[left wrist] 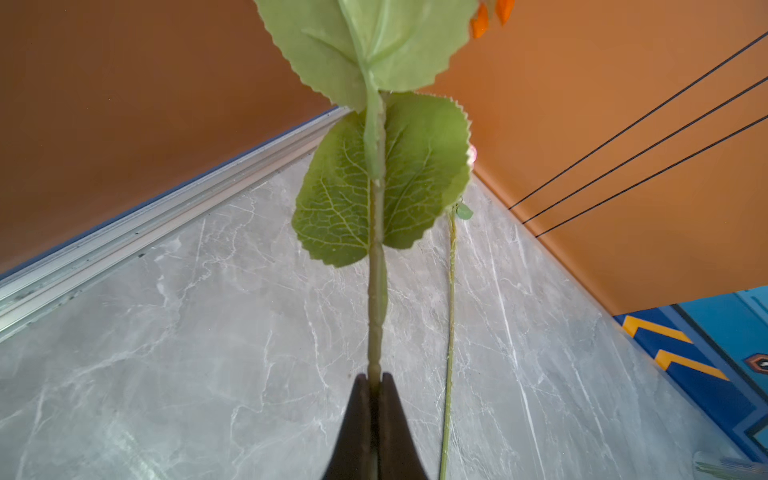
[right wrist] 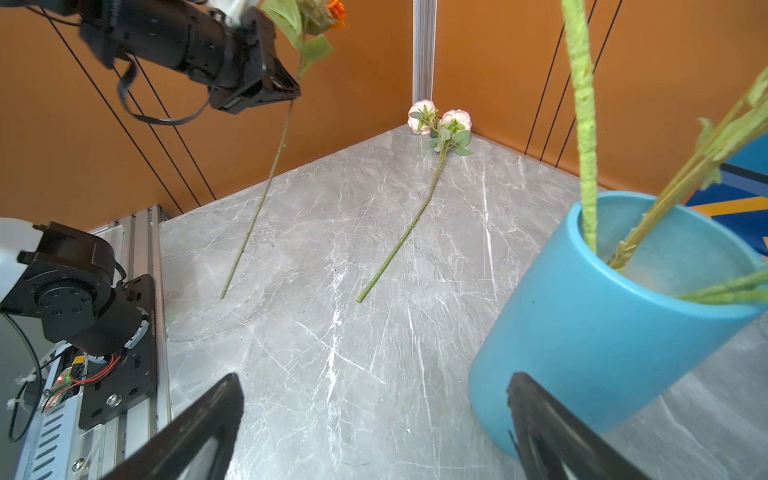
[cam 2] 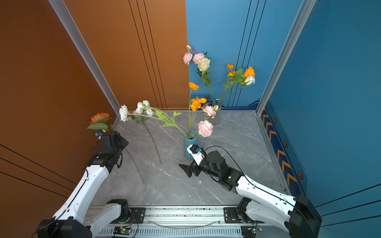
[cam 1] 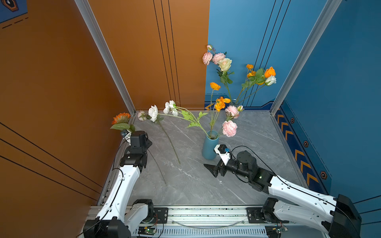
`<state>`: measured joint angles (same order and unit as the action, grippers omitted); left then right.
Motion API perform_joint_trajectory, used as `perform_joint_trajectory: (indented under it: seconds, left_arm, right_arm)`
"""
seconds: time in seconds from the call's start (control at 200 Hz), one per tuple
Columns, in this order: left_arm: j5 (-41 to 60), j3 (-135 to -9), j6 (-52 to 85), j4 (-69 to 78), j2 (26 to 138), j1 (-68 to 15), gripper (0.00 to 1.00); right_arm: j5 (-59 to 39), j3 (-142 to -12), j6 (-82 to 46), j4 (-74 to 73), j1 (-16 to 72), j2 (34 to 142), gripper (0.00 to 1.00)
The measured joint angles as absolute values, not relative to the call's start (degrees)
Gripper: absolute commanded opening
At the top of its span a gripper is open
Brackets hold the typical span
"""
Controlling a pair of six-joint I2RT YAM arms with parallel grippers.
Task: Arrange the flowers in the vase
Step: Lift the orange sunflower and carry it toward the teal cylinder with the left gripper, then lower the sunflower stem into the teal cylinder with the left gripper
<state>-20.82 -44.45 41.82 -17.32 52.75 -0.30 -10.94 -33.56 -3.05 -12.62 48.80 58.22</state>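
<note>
My left gripper is shut on the green stem of the orange sunflower, held off the table at the left edge; the stem's lower end hangs down towards the tabletop. A blue vase stands mid-table and holds white, orange and pink flowers. One pink-bloomed flower lies flat on the table, its stem left of the vase. My right gripper is open and empty, high beside the vase, one finger in front of its wall.
A clear glass vase at the back wall holds pink, cream and orange blooms. Orange and blue walls close in the grey marble table on three sides. A metal rail with both arm bases runs along the front.
</note>
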Motion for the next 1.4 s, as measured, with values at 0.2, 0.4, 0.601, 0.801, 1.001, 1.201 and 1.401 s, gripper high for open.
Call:
perform_joint_trajectory:
  seconds: [0.2, 0.4, 0.601, 0.801, 1.001, 1.201, 1.401]
  left_arm:
    - [-21.5, -41.3, 36.2, -8.3, 36.2, -7.7, 0.0]
    - [-16.7, -41.7, 26.5, 7.9, 32.4, -15.5, 0.0]
    - [-11.4, -46.3, 19.4, 15.8, 36.4, -23.5, 0.0]
    - [-5.5, -53.3, 15.9, 24.3, 41.8, -30.1, 0.0]
    - [-1.9, -59.6, 10.3, 30.9, 49.6, -40.3, 0.0]
    - [-0.7, -63.2, 6.7, 38.9, 59.8, -46.9, 0.0]
    - [0.1, -65.5, 5.9, 45.4, 70.5, -48.6, 0.0]
  right_arm:
    - [-12.2, -33.6, -4.0, -12.6, 46.0, 59.5, 1.0]
    - [-12.3, -33.6, -4.4, -12.3, 44.6, 58.8, 1.0]
    - [-12.2, -33.6, -4.5, -11.0, 44.6, 56.9, 1.0]
    - [-12.2, -34.6, -4.5, -9.6, 44.6, 56.7, 1.0]
    - [-12.2, -35.5, -4.5, -9.4, 44.6, 56.7, 1.0]
    - [-12.0, -35.6, -4.5, -8.9, 44.6, 56.7, 1.0]
    - [-11.9, -35.5, -4.3, -8.3, 44.3, 56.3, 1.0]
